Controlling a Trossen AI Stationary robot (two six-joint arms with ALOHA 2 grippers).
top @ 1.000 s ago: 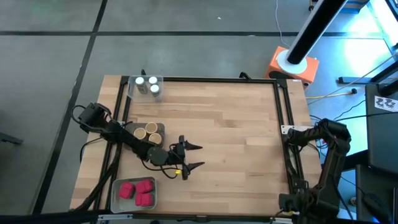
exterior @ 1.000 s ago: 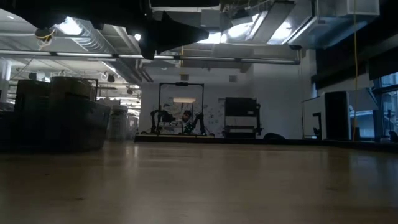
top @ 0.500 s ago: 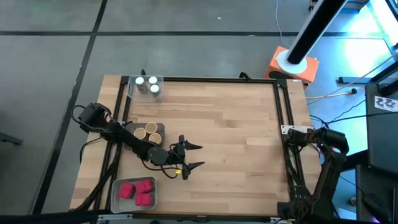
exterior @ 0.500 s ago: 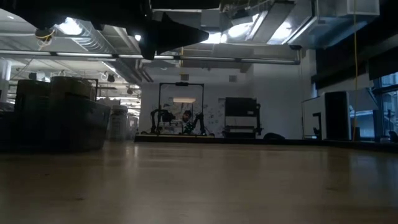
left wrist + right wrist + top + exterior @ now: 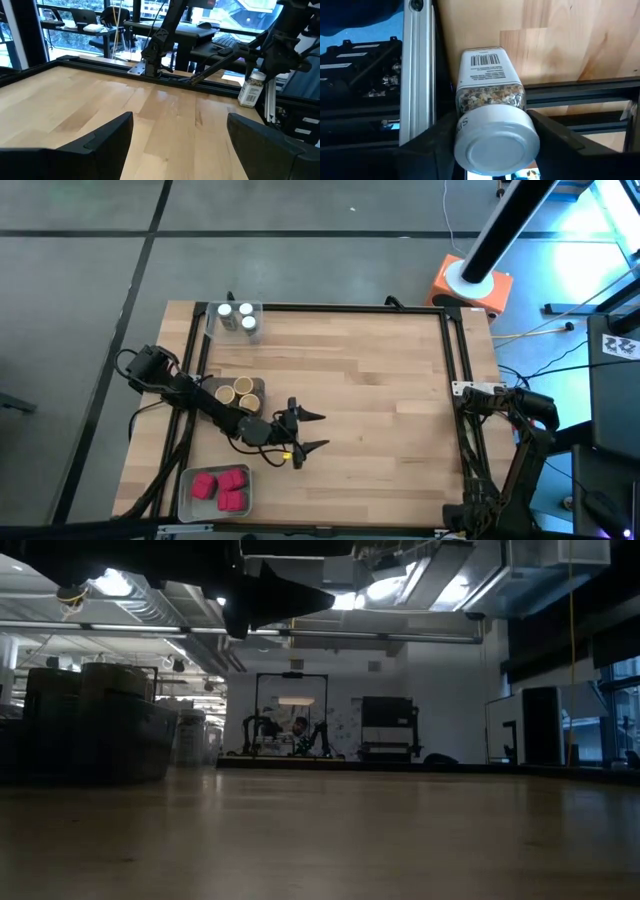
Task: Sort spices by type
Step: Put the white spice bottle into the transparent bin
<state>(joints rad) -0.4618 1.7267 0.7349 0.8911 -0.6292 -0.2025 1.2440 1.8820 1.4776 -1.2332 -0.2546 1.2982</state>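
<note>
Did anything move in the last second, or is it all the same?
Only the right arm moved: at the table's right edge it folded back toward the near side. Its end effector grips a white-lidded spice jar. The left end effector stayed open above the wood, and the tan-lidded jars, pink boxes and other white-lidded jars stayed put.

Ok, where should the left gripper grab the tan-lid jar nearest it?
Come straight down and pinch the tan-lid jar across its round lid: it stands upright, and the tray walls and neighbouring jar block side approaches. The left gripper is open; the right gripper holds a white-lid jar.
</note>
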